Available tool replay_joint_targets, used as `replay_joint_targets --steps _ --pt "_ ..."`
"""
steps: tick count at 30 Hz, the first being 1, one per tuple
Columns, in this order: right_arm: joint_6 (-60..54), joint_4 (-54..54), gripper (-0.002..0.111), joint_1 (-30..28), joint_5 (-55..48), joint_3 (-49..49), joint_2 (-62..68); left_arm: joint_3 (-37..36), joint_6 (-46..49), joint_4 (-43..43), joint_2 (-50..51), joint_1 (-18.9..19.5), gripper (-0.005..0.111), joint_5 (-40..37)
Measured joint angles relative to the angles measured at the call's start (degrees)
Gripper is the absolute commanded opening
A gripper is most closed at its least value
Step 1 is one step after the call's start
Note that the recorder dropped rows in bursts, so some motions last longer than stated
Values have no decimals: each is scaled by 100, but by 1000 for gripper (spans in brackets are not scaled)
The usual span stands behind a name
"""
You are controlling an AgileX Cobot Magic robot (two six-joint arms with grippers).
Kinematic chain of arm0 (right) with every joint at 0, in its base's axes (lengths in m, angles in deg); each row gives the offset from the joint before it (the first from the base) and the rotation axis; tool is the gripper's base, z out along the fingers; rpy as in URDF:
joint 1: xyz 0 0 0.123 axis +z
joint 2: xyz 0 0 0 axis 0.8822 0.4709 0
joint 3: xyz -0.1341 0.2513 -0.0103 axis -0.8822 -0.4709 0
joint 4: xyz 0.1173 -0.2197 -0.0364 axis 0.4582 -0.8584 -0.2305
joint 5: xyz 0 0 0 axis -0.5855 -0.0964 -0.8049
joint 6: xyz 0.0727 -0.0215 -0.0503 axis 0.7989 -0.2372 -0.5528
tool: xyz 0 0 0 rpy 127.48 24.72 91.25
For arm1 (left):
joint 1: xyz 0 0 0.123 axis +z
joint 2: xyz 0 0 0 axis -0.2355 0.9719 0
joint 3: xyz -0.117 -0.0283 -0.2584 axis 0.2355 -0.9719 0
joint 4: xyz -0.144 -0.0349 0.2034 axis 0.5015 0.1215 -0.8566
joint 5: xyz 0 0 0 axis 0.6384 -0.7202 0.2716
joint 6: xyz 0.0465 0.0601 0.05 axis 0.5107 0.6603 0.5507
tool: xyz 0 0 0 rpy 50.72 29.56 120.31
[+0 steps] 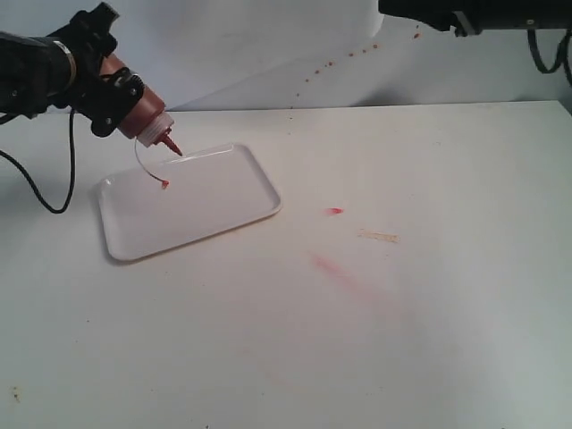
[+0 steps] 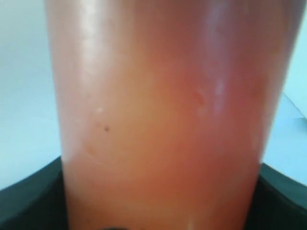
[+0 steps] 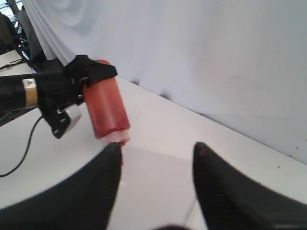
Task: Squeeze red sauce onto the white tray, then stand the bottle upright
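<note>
In the upper left, the bottle (image 1: 147, 119) was found clamped in the left gripper (image 1: 121, 98), tilted nozzle-down over the tray's (image 1: 223, 201) upper edge. At centre, a red spot (image 1: 333, 211) was noted on the table (image 1: 402, 340). The right gripper (image 3: 156, 146) was seen spread, holding nothing.

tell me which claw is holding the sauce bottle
The left claw: it clamps the tilted bottle, nozzle pointing down over the white tray. The right claw stands open and empty.
</note>
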Motion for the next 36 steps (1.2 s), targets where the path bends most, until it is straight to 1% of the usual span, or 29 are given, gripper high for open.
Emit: replay_joint_targets --steps 1,2,4,7,10,14,18,21,27,30,34,36 --pt "74 -13 80 26 26 286 267 12 182 0 0 -14 0 23" --pt "141 -30 84 37 84 554 520 36 322 0 0 -24 0 23" --pt "255 -66 88 103 265 1031 975 97 690 0 0 -24 0 23" --pt "388 -259 88 290 593 1573 1492 267 1064 0 0 -24 0 23" --pt "477 -734 88 581 750 2070 1922 461 1239 0 0 -24 0 23" --pt "888 -1424 88 1102 763 2817 2439 567 1531 0 0 -45 0 23" --pt "1083 -1596 88 1485 527 3510 2855 576 1681 0 0 -77 0 36" --pt "1277 -1787 87 1644 516 3851 2998 576 1706 11 0 -72 0 47" --pt "1386 -1919 87 1656 644 3978 3060 576 1741 11 0 -86 0 238" --pt "1348 -2133 87 1613 814 4075 3072 576 1741 11 0 -166 0 237" --pt "1339 -2039 87 1308 673 4371 3249 576 1752 11 0 -322 0 281" --pt "1339 -1718 86 1038 435 4561 3449 576 1752 11 0 -415 0 324"
